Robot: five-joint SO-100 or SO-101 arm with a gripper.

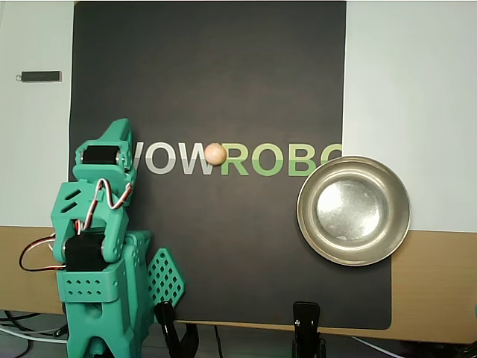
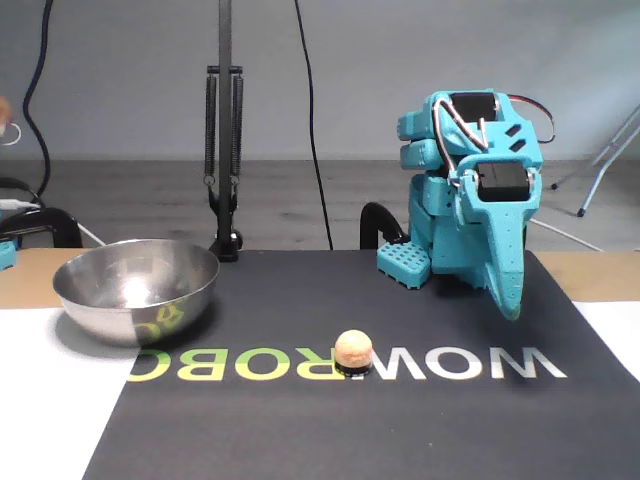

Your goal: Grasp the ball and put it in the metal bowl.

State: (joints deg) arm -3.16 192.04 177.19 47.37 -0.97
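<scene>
Wooden-looking ball (image 1: 215, 154) seems light, hard, prone to roll; grip it at its middle; jaws look together, at nine o'clock from it.

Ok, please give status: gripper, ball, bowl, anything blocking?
Gripper folded near base, shut, empty. Ball on mat lettering, untouched. Metal bowl empty, at mat edge. Path between them clear.

mat (image 1: 223, 74) | white-green print "WOWROBO" | ball (image 1: 215, 154) between "WOW" and "ROBO"
</scene>
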